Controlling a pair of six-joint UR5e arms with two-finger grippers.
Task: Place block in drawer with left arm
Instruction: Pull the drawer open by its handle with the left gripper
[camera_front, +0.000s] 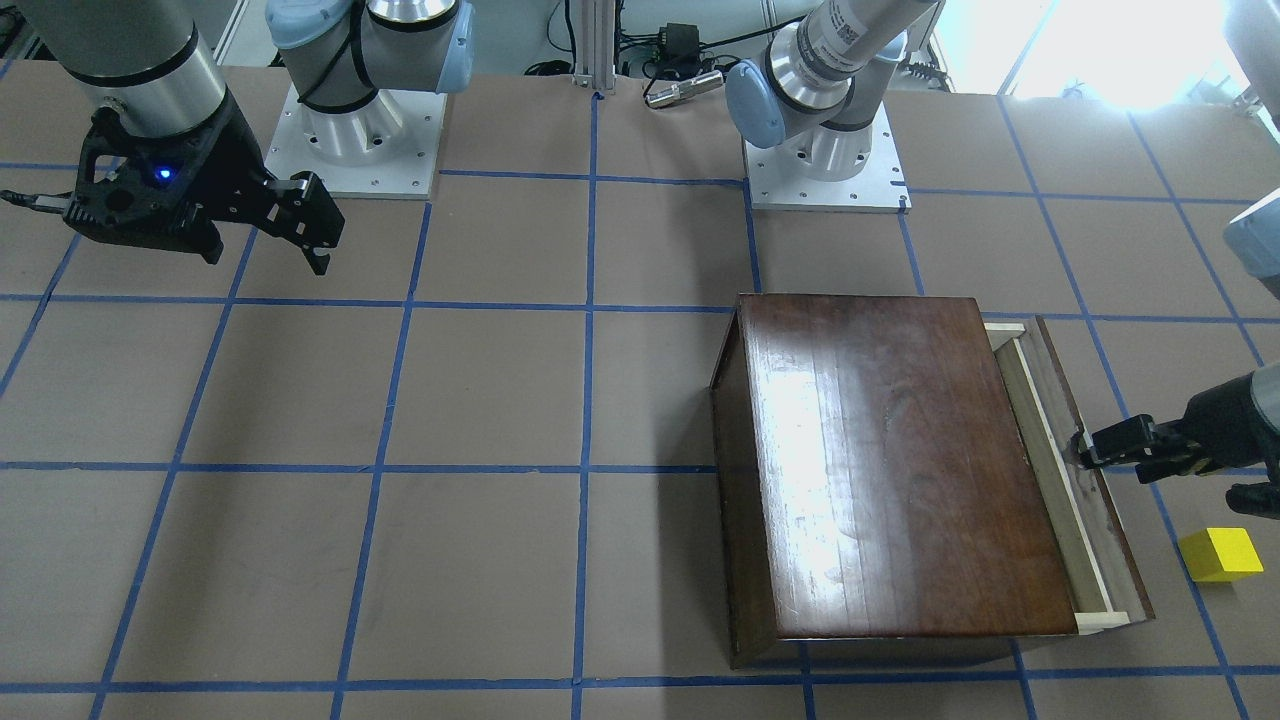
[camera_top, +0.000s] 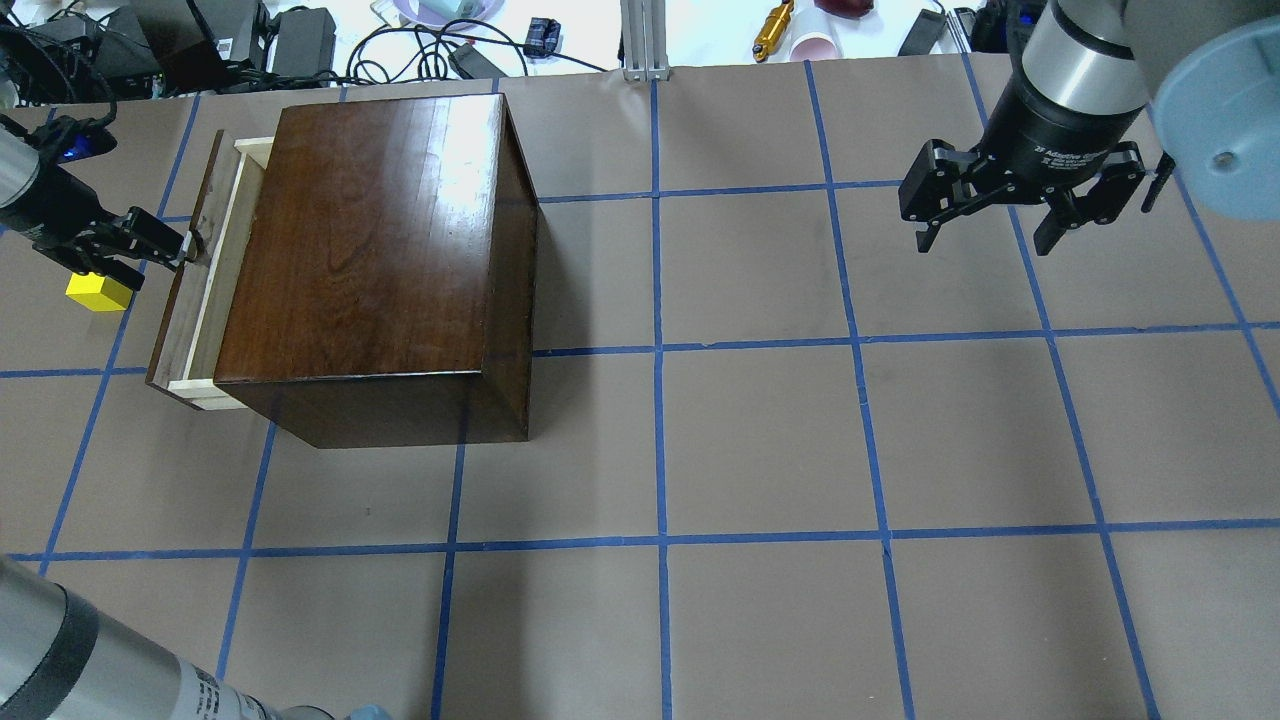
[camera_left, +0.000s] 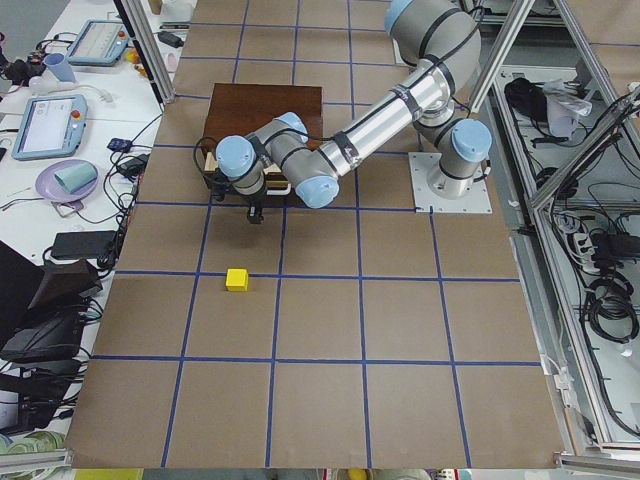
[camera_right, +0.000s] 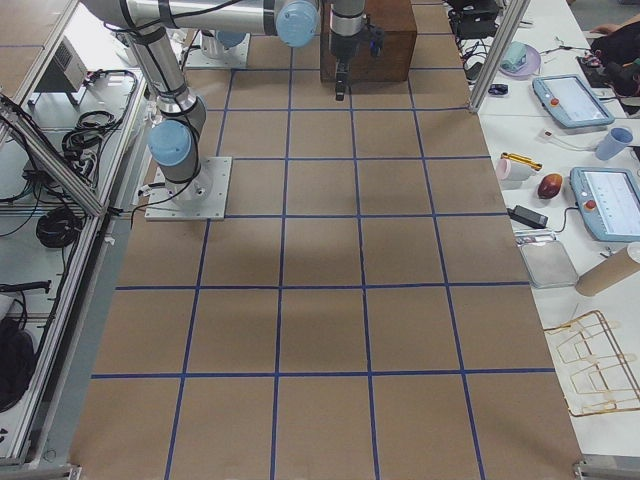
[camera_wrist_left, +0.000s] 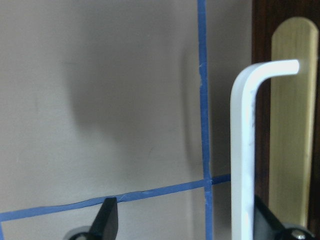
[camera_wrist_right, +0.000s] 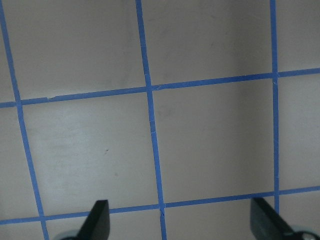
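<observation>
The yellow block (camera_top: 98, 291) lies on the table just left of the box in the top view, right of it in the front-facing view (camera_front: 1220, 553) and below it in the left side view (camera_left: 237, 280). The drawer (camera_top: 228, 262) of the dark brown box (camera_top: 370, 240) stands slightly pulled out, a strip of pale wood showing (camera_front: 1050, 480). My left gripper (camera_top: 160, 262) is level with the drawer's front panel (camera_front: 1095, 510), its fingers open. In the left wrist view a white handle (camera_wrist_left: 241, 150) stands just inside one finger (camera_wrist_left: 265, 220), and the gripper (camera_wrist_left: 185, 225) holds nothing. My right gripper (camera_top: 985, 245) hangs open and empty.
Brown table (camera_top: 760, 440) with a blue tape grid. The right gripper (camera_front: 268, 258) hovers far from the box, over bare grid (camera_wrist_right: 150, 125). Cables and power bricks (camera_top: 300, 40) lie beyond the table's far edge. The arm bases (camera_front: 825, 160) stand at the robot's side.
</observation>
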